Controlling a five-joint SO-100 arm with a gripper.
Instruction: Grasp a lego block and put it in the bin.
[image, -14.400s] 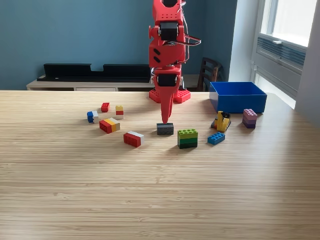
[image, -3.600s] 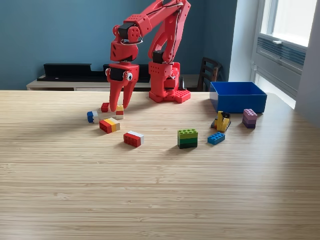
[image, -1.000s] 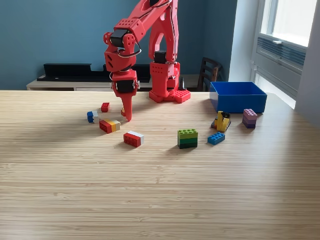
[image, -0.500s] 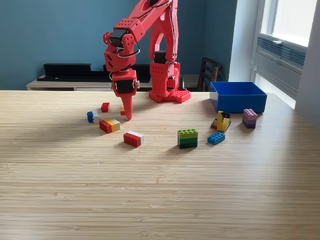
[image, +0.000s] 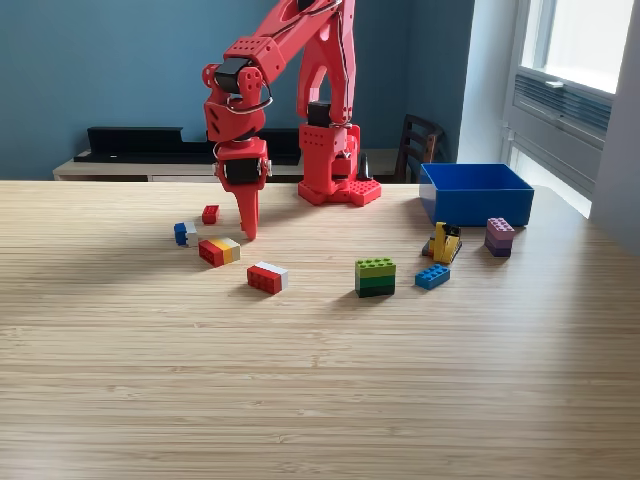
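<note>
My red gripper (image: 247, 228) points straight down at the table, between a small red lego block (image: 210, 213) and a red, yellow and grey one (image: 219, 250). Its fingers are partly closed, their tips just above the wood. The small yellow, red and white block that lay at this spot no longer shows on the table and is hidden within the fingers. The blue bin (image: 475, 195) stands open-topped far off at the exterior view's right, by the table's back edge.
Other blocks lie around: blue-white (image: 184, 233), red-white (image: 266, 277), a green stack (image: 375, 276), blue (image: 432, 276), yellow-black (image: 445, 242) and purple (image: 499, 236) near the bin. The arm's red base (image: 338, 185) stands behind, and a chair beyond the table.
The gripper came down on the small yellow, red and white block and partly closed. Over the last second it has shifted slightly left, and the block has gone from view.
</note>
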